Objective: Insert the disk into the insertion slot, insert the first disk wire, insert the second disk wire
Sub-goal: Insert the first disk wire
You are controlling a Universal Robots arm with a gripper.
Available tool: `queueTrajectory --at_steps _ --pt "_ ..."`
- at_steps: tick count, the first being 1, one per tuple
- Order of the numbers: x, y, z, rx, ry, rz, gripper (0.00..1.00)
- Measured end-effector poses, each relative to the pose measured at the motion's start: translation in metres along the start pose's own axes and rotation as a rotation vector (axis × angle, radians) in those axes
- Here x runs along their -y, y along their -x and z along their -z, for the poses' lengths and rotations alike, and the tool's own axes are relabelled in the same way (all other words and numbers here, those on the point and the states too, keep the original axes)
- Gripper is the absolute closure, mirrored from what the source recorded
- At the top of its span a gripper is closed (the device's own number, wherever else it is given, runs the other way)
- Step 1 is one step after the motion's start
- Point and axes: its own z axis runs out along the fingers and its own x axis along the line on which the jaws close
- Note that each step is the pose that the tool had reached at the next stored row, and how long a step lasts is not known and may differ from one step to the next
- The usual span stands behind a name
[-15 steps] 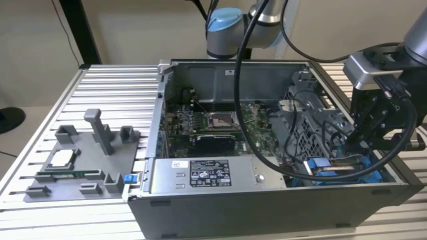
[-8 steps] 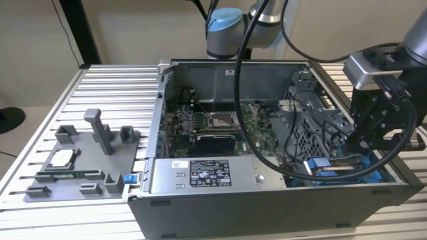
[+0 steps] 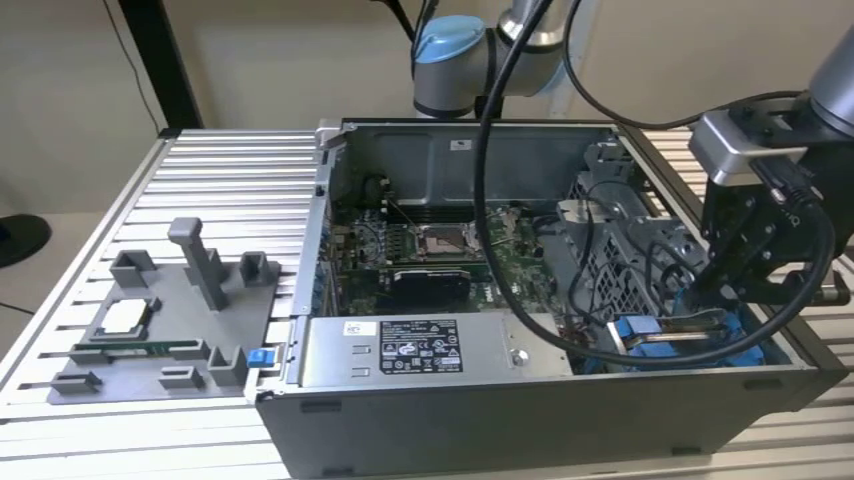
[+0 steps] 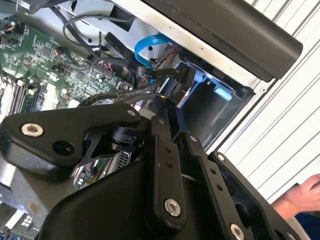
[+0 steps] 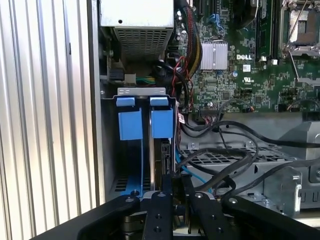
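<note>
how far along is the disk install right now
Done, it seems: the disk, in its blue carrier, sits in the insertion slot. In hand: the gripper is low at the slot among loose wires, a black connector just ahead of it. Left: I can't see either wire plugged in, so both wire steps look open.

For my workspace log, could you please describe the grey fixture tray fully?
The grey fixture tray looks like plastic and lies flat on the ribbed metal table, at the exterior view's left of the computer case. From it rise upright posts; a green strip and a pale square part sit in it.
</note>
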Motion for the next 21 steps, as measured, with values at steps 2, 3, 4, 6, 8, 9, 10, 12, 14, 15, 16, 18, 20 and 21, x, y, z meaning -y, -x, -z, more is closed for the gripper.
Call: queueTrajectory --at_steps 2,3,4,6,8,9,10,12,14,15,16,18,20,21 --pt "0.0011 -0.0002 -0.0024 0.0000 0.0039 0.000 1.00" --pt "0.0019 -0.0004 -0.0033 0.0001 0.0070 -0.001 1.00" --pt "0.0031 -0.0005 -0.0041 0.0000 0.0103 -0.001 1.00" --pt "0.0059 -0.0008 -0.0058 0.0004 0.0179 -0.002 1.00" --pt "0.0076 -0.0010 -0.0078 0.0017 0.0218 -0.002 1.00" --pt "0.0079 -0.0011 -0.0088 0.0018 0.0221 -0.002 1.00" --pt "0.0082 -0.0012 -0.0098 0.0020 0.0223 -0.002 1.00" --pt "0.0089 -0.0014 -0.0119 0.0022 0.0228 -0.002 1.00" --pt "0.0092 -0.0016 -0.0138 0.0028 0.0233 -0.003 1.00" --pt "0.0092 -0.0017 -0.0147 0.0033 0.0234 -0.003 1.00" --pt "0.0092 -0.0018 -0.0155 0.0040 0.0235 -0.003 1.00" --pt "0.0093 -0.0019 -0.0166 0.0048 0.0236 -0.002 1.00" --pt "0.0096 -0.0019 -0.0173 0.0048 0.0236 -0.002 1.00" --pt "0.0097 -0.0020 -0.0177 0.0050 0.0236 -0.002 1.00"
